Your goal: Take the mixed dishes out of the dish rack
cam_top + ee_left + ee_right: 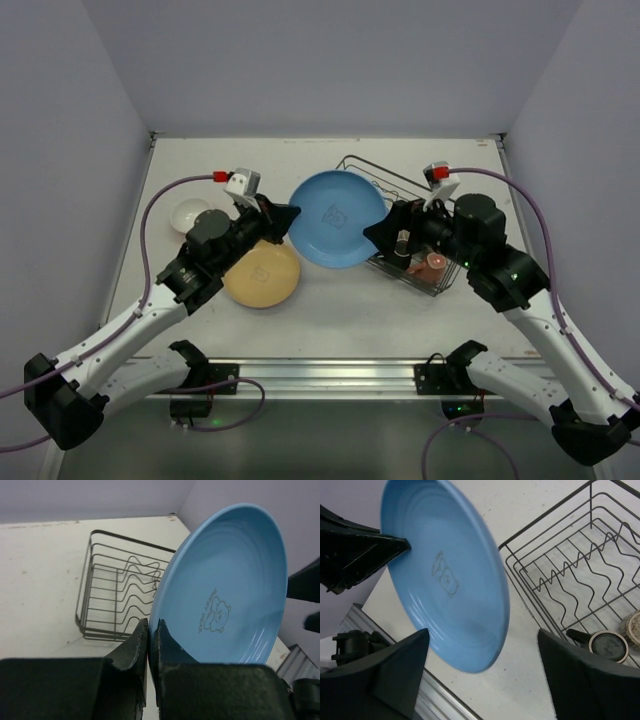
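Left claw (151,627) is clamped shut on the rim of the light blue plate (225,590), holding it on edge off the counter. Right claw (480,647) is open, with the plate just ahead between its fingers. Judged a hand-off. Plate is glossy, round and ridged. The thin-wire dish rack (560,565) lies ahead-right of the right claw.

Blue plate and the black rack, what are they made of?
The blue plate looks like glazed ceramic, though it could be hard plastic. It is smooth and softly shiny, with raised rings near the rim. The rack looks like thin metal wire with a dark coating, made of bent, wavy rods that you can see through.
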